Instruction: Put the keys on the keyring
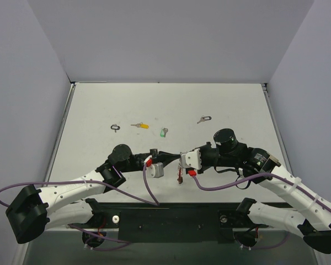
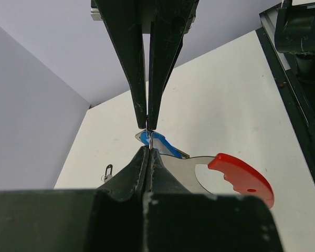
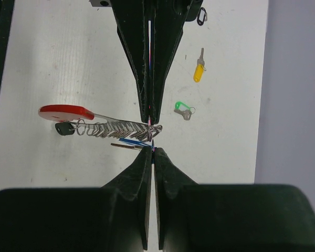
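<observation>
Both of my grippers are sitting tip to tip above the table (image 3: 68,52), the left gripper (image 2: 148,152) and the right gripper (image 3: 153,152) each pressing its fingers together on the thin silver end of the keyring (image 3: 113,127). It is dangling between them, with its red tag (image 3: 65,111) trailing off to one side of my right fingers. Just beside my right fingertips the blue-tagged key (image 3: 130,142) is lying alongside it, though I cannot tell whether it is threaded on. Beyond the tips, the yellow-tagged key (image 3: 199,71) and the green-tagged key (image 3: 181,108) are resting well apart from my grip.
</observation>
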{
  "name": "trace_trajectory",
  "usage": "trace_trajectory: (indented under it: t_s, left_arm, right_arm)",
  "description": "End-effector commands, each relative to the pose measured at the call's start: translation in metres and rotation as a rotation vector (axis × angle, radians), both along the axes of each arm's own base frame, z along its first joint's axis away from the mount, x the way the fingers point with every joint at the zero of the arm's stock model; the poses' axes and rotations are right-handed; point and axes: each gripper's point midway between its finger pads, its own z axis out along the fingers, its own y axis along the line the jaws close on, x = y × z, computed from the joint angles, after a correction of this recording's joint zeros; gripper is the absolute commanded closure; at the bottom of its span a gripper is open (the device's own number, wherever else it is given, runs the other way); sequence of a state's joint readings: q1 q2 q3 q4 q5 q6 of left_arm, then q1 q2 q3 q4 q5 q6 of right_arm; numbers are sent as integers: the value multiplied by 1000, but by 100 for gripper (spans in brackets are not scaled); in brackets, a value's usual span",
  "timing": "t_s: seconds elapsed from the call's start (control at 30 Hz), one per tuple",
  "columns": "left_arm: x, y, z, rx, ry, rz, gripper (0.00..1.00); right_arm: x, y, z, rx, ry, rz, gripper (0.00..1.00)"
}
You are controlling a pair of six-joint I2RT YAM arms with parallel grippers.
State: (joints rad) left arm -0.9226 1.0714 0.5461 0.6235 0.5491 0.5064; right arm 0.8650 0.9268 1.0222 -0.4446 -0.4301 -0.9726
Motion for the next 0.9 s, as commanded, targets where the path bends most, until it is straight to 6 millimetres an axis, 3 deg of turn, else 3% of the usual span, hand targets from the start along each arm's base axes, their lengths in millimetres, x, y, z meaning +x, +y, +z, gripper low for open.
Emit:
trace_trajectory:
  t_s: [0.0,0.87]
  left_arm:
    - [1,1,15,-39,-46,15,100]
    - [1,2,17,-46,-50,15,100]
  right_arm:
    - [-1,1,5,20,-4,2,100]
    - [1,4,2,26,7,-4,100]
